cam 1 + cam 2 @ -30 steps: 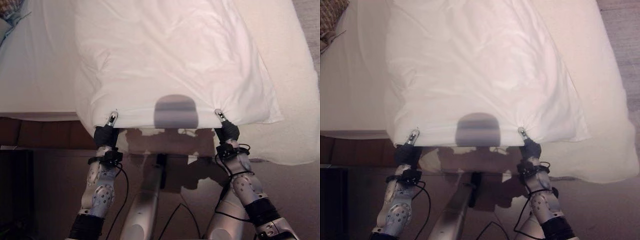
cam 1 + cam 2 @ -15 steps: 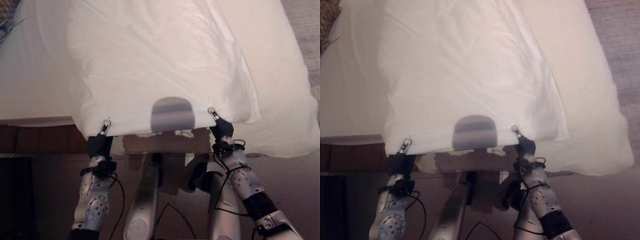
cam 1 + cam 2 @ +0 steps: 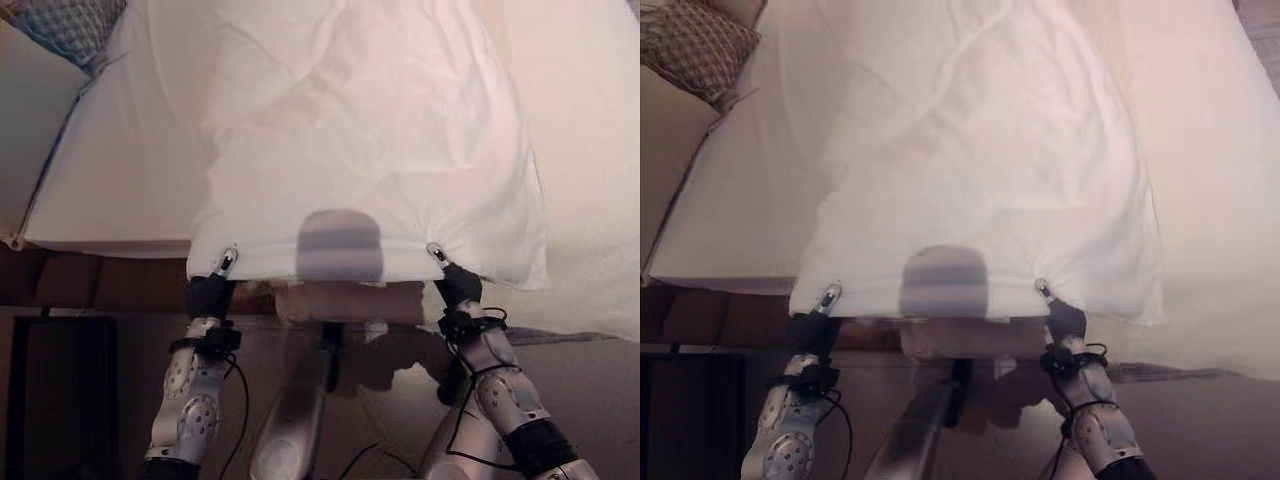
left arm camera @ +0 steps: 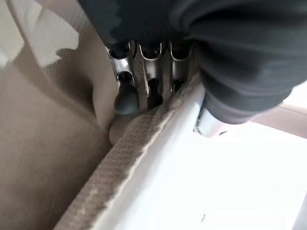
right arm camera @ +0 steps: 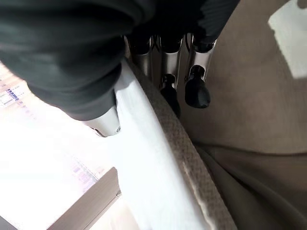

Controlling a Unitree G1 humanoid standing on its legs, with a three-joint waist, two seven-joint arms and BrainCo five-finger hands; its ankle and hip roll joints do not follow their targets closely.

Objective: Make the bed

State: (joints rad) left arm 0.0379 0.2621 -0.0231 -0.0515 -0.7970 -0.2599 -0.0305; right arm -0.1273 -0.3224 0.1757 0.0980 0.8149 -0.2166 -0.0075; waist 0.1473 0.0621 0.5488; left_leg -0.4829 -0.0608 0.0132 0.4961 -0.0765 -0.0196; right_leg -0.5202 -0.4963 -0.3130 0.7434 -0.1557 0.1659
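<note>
White sheet (image 3: pixel 370 150) lies across the bed (image 3: pixel 120 190) in the left eye view, its near hem hanging just past the near long side of the mattress. At the hem's left corner the left robot hand (image 3: pixel 212 285) comes up from below, a silver thumb tip showing on top of the cloth; well in from the right corner the right robot hand (image 3: pixel 452 278) does the same. A cream blanket (image 3: pixel 600 200) covers the bed's right side under the sheet, and a patterned cushion (image 3: pixel 70 25) sits at the far left corner. Dark floor (image 3: pixel 80 400) shows below the bed's near side.

Seen from the right eye, the layout matches: the sheet (image 3: pixel 990 180) is drawn taut between the 2 gripped spots, with creases running up its middle, and the cushion (image 3: pixel 695 45) rests at the upper left.

Up close in the left wrist view, the left robot hand (image 4: pixel 144 72) has its dark-tipped fingers (image 4: pixel 125 98) curled under a folded cloth edge with a woven band, while the thumb presses from the other side, pinching the sheet (image 4: pixel 192 182).

Likewise in the right wrist view, the right robot hand (image 5: pixel 168 62) curls its fingers (image 5: pixel 196 91) beneath the hem and clamps the sheet (image 5: pixel 153 163) against its thumb.
</note>
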